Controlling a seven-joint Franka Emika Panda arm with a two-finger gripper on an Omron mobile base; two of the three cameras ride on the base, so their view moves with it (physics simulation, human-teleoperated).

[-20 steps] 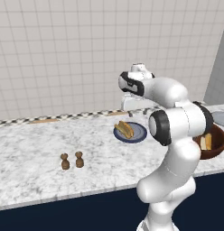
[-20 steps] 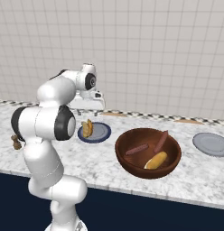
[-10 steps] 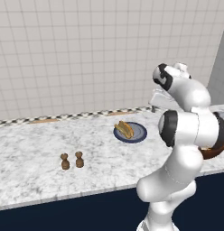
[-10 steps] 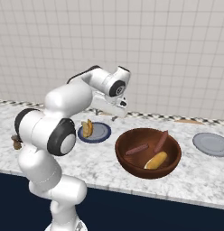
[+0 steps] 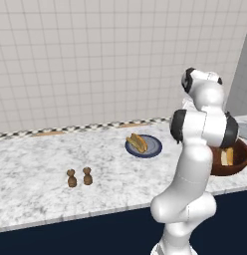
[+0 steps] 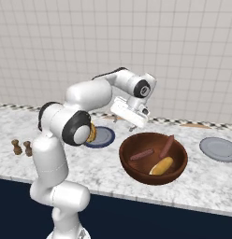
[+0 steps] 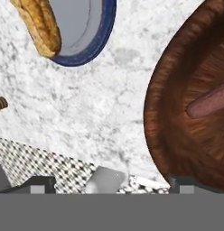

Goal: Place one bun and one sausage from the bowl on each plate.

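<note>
A pale marble counter [image 6: 108, 170] runs along a white tiled wall [image 5: 95, 60], with a checkered strip at its back edge. The white arm [image 6: 85, 100] reaches from the base over the counter toward the reddish-brown wooden bowl [image 6: 153, 158], which sits near the front edge, between the two plates. In the bowl lie two sausages [image 6: 166, 146] and one bun [image 6: 161, 165]; in the hand view the bowl's rim fills the right side, and one sausage tip shows inside it. The navy-rimmed plate [image 6: 103, 137] lies just left of the bowl in the right base view and carries only a bun [image 5: 137, 143]. The paler grey plate [image 6: 219, 149] lies bare, well apart to the bowl's right. The gripper [image 6: 133, 126] hangs above the counter between the navy plate and the bowl's back rim, its jaws spread wide with nothing between them. Two small brown shakers [image 5: 79, 177] stand side by side, near the front edge, far left.
</note>
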